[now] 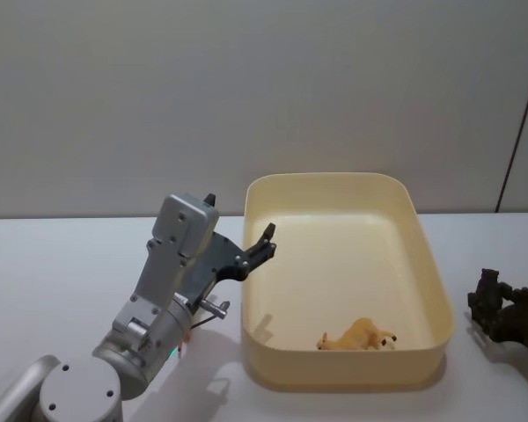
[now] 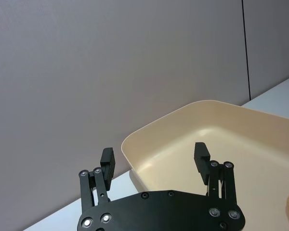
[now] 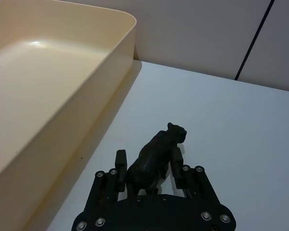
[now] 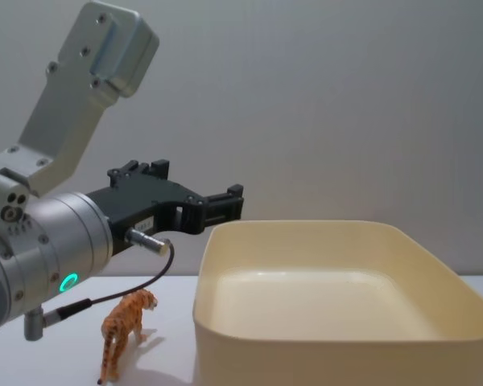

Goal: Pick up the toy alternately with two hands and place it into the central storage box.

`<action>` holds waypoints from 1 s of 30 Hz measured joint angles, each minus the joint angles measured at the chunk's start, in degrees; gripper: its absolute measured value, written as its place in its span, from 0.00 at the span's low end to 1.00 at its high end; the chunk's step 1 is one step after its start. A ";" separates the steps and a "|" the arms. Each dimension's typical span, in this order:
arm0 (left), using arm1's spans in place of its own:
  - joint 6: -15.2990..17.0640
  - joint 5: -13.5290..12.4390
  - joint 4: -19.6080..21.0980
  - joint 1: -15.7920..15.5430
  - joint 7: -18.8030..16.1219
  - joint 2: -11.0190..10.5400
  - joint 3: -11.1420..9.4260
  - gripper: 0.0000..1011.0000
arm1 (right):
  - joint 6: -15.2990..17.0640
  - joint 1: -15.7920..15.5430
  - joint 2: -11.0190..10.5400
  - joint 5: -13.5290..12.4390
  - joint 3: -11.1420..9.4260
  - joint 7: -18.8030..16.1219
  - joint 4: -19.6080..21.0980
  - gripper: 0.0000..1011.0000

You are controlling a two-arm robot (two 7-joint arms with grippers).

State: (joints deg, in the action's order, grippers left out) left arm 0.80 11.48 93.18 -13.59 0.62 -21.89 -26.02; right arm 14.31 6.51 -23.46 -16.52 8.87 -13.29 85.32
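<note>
Worktop [image 1: 53, 264]: white, plain.
Storage box [image 1: 343, 371]: cream tub, resting mid-worktop.
Tiger figure [image 4: 129, 318]: orange, standing upright just left of the box.

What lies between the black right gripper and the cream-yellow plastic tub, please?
Bare white tabletop, in the right wrist view, separates the right gripper, closing around a dark animal figure, from the tub.

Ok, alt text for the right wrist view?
The right gripper is closing on a black toy cat between its fingers, over the white table. The cream tub lies close alongside.
</note>
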 joint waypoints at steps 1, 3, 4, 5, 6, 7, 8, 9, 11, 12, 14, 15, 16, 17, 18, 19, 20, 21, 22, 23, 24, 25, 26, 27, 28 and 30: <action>0.00 0.00 0.00 0.00 0.00 0.00 0.00 0.99 | -0.02 0.03 0.04 0.05 0.03 0.01 -0.05 0.53; 0.00 0.00 0.00 0.00 0.00 0.00 0.00 0.99 | -0.04 0.10 0.10 0.11 0.09 0.03 -0.16 0.46; 0.00 0.00 0.00 0.00 0.00 0.00 0.00 0.99 | -0.06 0.16 0.14 0.18 0.12 0.04 -0.22 0.44; 0.00 0.00 0.00 0.00 0.00 0.00 0.00 0.99 | -0.08 0.18 0.17 0.23 0.14 0.05 -0.27 0.40; 0.00 0.00 0.00 0.00 0.00 0.00 0.00 0.99 | -0.09 0.18 0.17 0.23 0.14 0.05 -0.27 0.38; 0.00 0.00 0.00 0.00 0.00 0.00 0.00 0.99 | -0.11 0.19 0.17 0.23 0.14 0.05 -0.27 0.34; 0.00 0.00 0.00 0.00 0.00 0.00 0.00 0.99 | -0.13 0.17 0.16 0.23 0.13 0.05 -0.27 0.34; 0.00 0.00 0.00 0.00 0.00 0.00 0.00 0.99 | -0.17 0.12 0.13 0.23 0.12 0.05 -0.24 0.32; 0.00 0.00 0.00 0.00 0.00 0.00 0.00 0.99 | -0.37 -0.16 -0.03 0.13 0.01 0.06 0.03 0.32; 0.00 0.00 0.00 0.00 0.00 0.00 0.00 0.99 | -0.64 -0.41 -0.18 -0.02 -0.13 0.10 0.30 0.32; 0.00 0.00 0.00 0.00 0.00 0.00 0.00 0.99 | -0.95 -0.68 -0.35 -0.18 -0.25 0.13 0.60 0.32; 0.00 0.00 0.00 0.00 0.00 0.00 0.00 0.99 | -1.13 -0.89 -0.49 -0.27 -0.37 0.15 0.84 0.32; 0.00 0.00 0.00 0.00 0.00 0.00 0.00 0.99 | -1.57 -1.21 -0.70 -0.46 -0.54 0.19 1.25 0.32; 0.00 0.00 0.00 0.00 0.00 0.00 0.00 0.99 | -1.92 -1.38 -0.82 -0.58 -0.63 0.22 1.45 0.32; 0.00 0.00 0.00 0.00 0.00 0.00 0.00 0.99 | -2.52 -1.78 -1.09 -0.80 -0.88 0.27 1.98 0.32; 0.00 0.00 0.00 0.00 0.00 0.00 0.00 0.99 | -2.52 -1.78 -1.09 -0.80 -0.88 0.27 1.98 0.32; 0.00 0.00 0.00 0.00 0.00 0.00 0.00 0.99 | -3.07 -2.11 -1.35 -1.00 -1.11 0.30 2.49 0.32; 0.00 0.00 0.00 0.00 0.00 0.00 0.00 0.99 | -3.65 -2.42 -1.61 -1.25 -1.34 0.32 3.04 0.32; 0.00 0.00 0.00 0.00 0.00 0.00 0.00 0.99 | -3.93 -2.63 -1.78 -1.38 -1.52 0.33 3.47 0.32; 0.00 0.00 0.00 0.00 0.00 0.00 0.00 0.99 | -4.30 -2.78 -1.93 -1.54 -1.66 0.33 3.81 0.32; 0.00 0.00 0.00 0.00 0.00 0.00 0.00 0.99 | -4.48 -2.92 -2.09 -1.64 -1.80 0.33 4.15 0.32; 0.00 0.00 0.00 0.00 0.00 0.00 0.00 0.99 | -5.09 -3.22 -2.40 -2.04 -2.12 0.32 4.84 0.32; 0.00 0.00 0.00 0.00 0.00 0.00 0.00 0.99 | -5.30 -3.33 -2.64 -2.25 -2.34 0.29 5.35 0.32; 0.00 0.00 0.00 0.00 0.00 0.00 0.00 0.99 | -5.50 -3.43 -2.81 -2.47 -2.51 0.24 5.75 0.32; 0.00 0.00 0.00 0.00 0.00 0.00 0.00 0.99 | -5.65 -3.50 -2.99 -2.70 -2.68 0.14 6.14 0.32; 0.00 0.00 0.00 0.00 0.00 0.00 0.00 0.99 | -6.03 -3.62 -3.46 -3.46 -3.14 -0.38 7.28 0.32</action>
State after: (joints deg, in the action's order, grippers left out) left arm 0.80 11.48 93.18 -13.59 0.63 -21.89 -26.02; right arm 8.28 2.89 -26.93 -19.98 5.73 -13.67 92.60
